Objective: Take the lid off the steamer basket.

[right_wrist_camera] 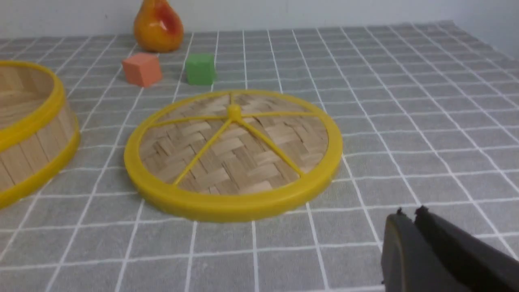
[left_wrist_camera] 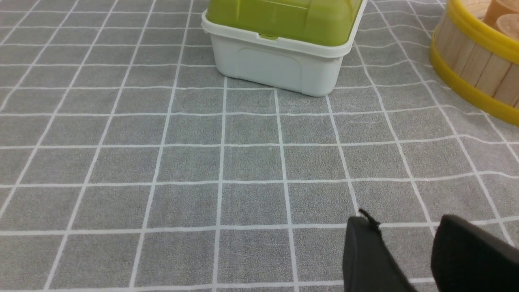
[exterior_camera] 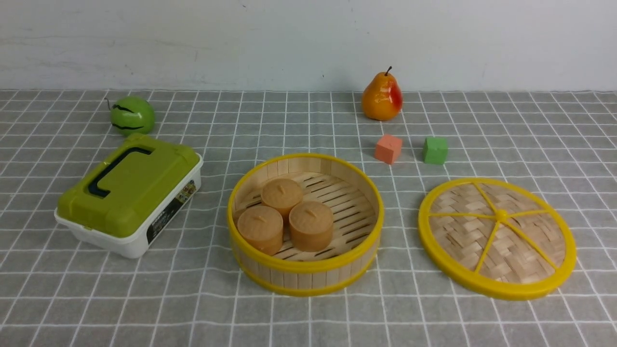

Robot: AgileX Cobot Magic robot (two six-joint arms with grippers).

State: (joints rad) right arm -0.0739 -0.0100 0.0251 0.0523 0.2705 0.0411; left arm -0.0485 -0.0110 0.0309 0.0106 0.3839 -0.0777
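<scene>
The steamer basket (exterior_camera: 304, 275) stands uncovered at the middle of the table, with three round tan buns (exterior_camera: 283, 193) on its slatted floor. The lid (exterior_camera: 496, 238), a woven bamboo disc with a yellow rim and spokes, lies flat on the cloth to the basket's right, apart from it. Neither arm shows in the front view. In the left wrist view my left gripper (left_wrist_camera: 405, 227) hangs open and empty over bare cloth, the basket (left_wrist_camera: 474, 69) off to one side. In the right wrist view my right gripper (right_wrist_camera: 410, 213) is shut on nothing, a short way off the lid (right_wrist_camera: 233, 154).
A white box with a green lid (exterior_camera: 127, 193) sits left of the basket. A green ball (exterior_camera: 132, 114) lies behind it. A pear (exterior_camera: 382, 96), an orange cube (exterior_camera: 388, 149) and a green cube (exterior_camera: 435, 150) stand behind the lid. A wall closes the back.
</scene>
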